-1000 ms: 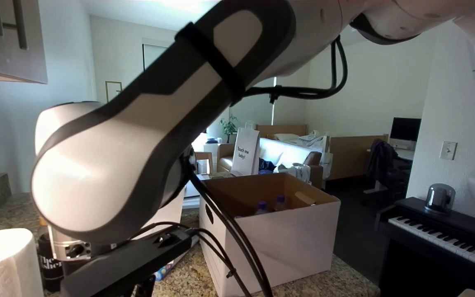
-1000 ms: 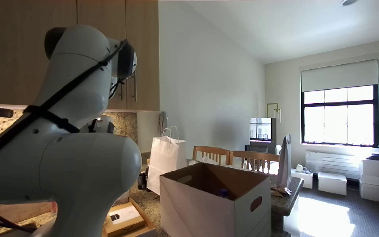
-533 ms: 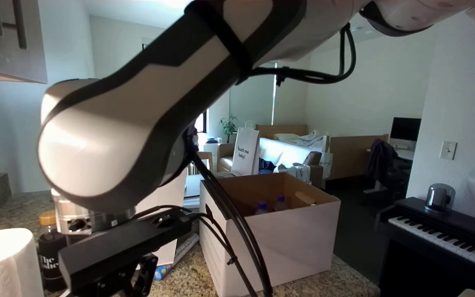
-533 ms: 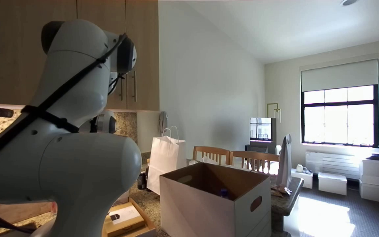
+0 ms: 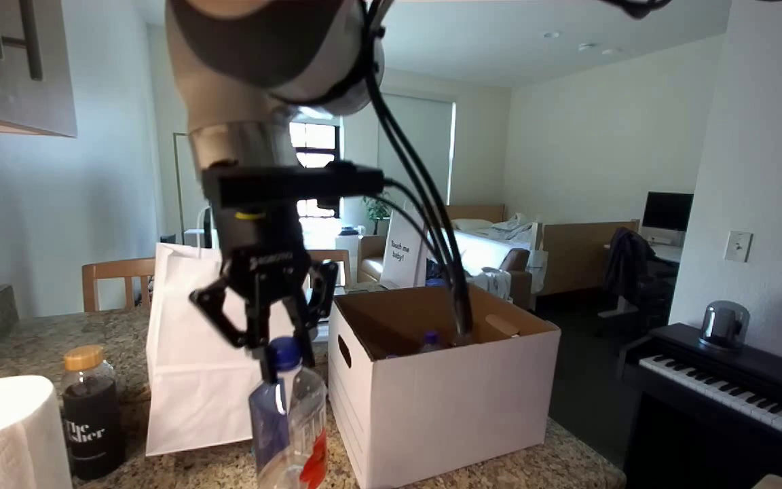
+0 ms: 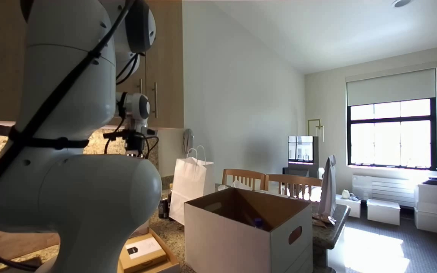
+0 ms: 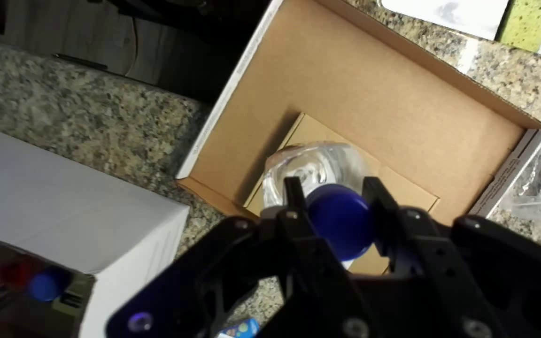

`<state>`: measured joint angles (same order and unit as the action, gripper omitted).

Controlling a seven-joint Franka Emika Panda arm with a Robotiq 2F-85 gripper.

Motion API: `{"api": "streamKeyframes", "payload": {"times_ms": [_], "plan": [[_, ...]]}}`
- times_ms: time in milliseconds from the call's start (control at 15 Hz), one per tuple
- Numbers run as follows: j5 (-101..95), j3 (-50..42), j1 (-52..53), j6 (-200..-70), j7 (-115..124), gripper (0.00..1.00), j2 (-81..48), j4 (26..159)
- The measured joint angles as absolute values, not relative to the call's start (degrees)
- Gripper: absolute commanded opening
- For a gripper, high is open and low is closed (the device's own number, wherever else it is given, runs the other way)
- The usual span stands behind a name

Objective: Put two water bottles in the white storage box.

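My gripper [image 5: 287, 367] is shut on the blue cap [image 7: 338, 225] of a clear water bottle [image 5: 306, 421]. The bottle hangs roughly upright, beside the white storage box; its bottom is cut off in an exterior view. The box [image 5: 459, 407] stands open at the counter's end. It also shows in an exterior view [image 6: 226, 242] and the wrist view [image 7: 73, 188]. A purple-capped bottle [image 5: 430, 341] is inside it; cables cover another spot there. The wrist view shows a blue cap [image 7: 43, 286] in the box. The arm largely hides the gripper [image 6: 135, 146] in an exterior view.
A white paper bag [image 5: 194, 414] stands beside the held bottle. A paper towel roll [image 5: 17, 428] and a dark bottle [image 5: 92, 428] are at the near left. An open cardboard tray [image 7: 369, 70] with a small brown box lies beneath the gripper. Cables hang over the storage box.
My gripper has risen from low at the frame's bottom, bringing up the water bottle by its cap. The arm has lifted and the cables now hang over the storage box.
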<state>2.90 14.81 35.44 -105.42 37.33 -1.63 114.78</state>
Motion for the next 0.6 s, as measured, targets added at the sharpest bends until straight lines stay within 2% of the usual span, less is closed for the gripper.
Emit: {"api": "streamKeyframes", "payload": {"times_ms": [333,600], "plan": [[8.45,13.80,24.61,-94.59,36.59,0.15,9.45,112.51],[11.27,9.43,15.38,-93.04,33.40,0.14,15.93,111.77]]}}
